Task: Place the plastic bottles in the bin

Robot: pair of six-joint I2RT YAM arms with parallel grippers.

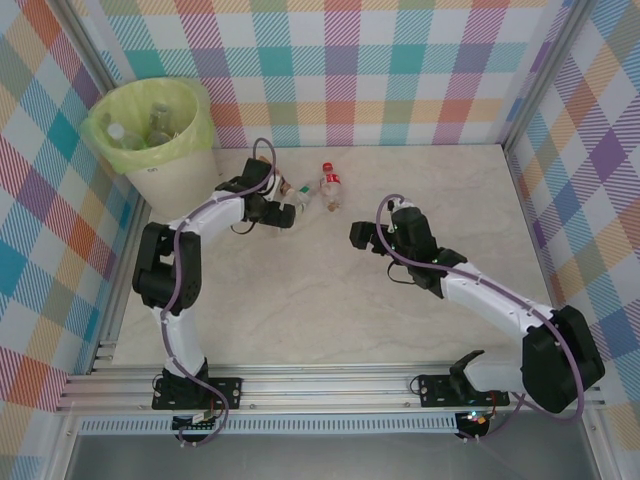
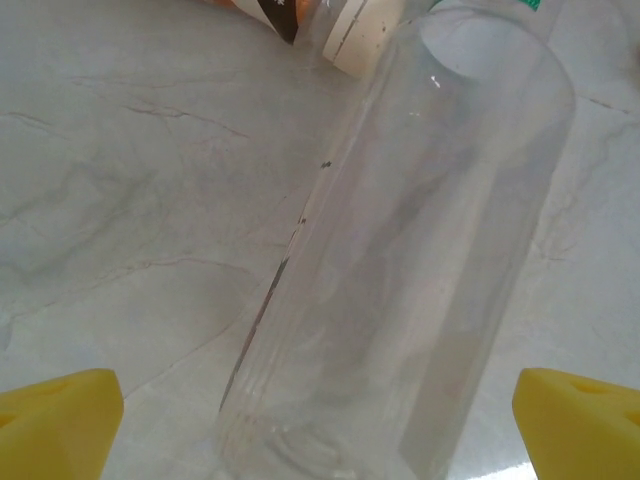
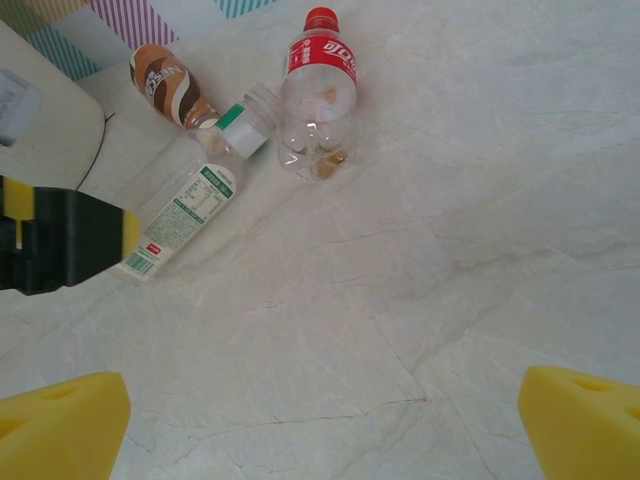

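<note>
Left tool [image 2: 320, 432] is spread wide and gripping nothing. Its yellow fingertips [image 2: 60, 425] sit either side of the clear plastic bottle w/ white-and-green label [image 3: 190, 200], w/ a gap on both sides. That bottle lies flat on the pale marble-look table [image 1: 330, 320]. At its far end are a brown-labelled plastic bottle [image 3: 165, 80] and a red-labelled clear bottle w/ red cap [image 3: 318, 85]. All three lie close together, touching or nearly so; can't tell which. The round white bin lined w/ yellow-green bag [image 1: 175, 180] stands at the far left corner, w/ some bottles already inside. Right tool [image 3: 320, 430] is likewise spread and empty, over bare table, apart from the bottles.

Handling, prob.: the bottle looks empty, so v. light. The thin wall will dent under a hard squeeze, and the smooth round body can roll or squirt out. Best hold is across the mid-body w/ moderate squeeze.

Room: the neighbours crowd its far end, so lift straight up before swinging. The bin rim is near the left arm, w/ the checked wall close behind it. There's open table toward the right.
</note>
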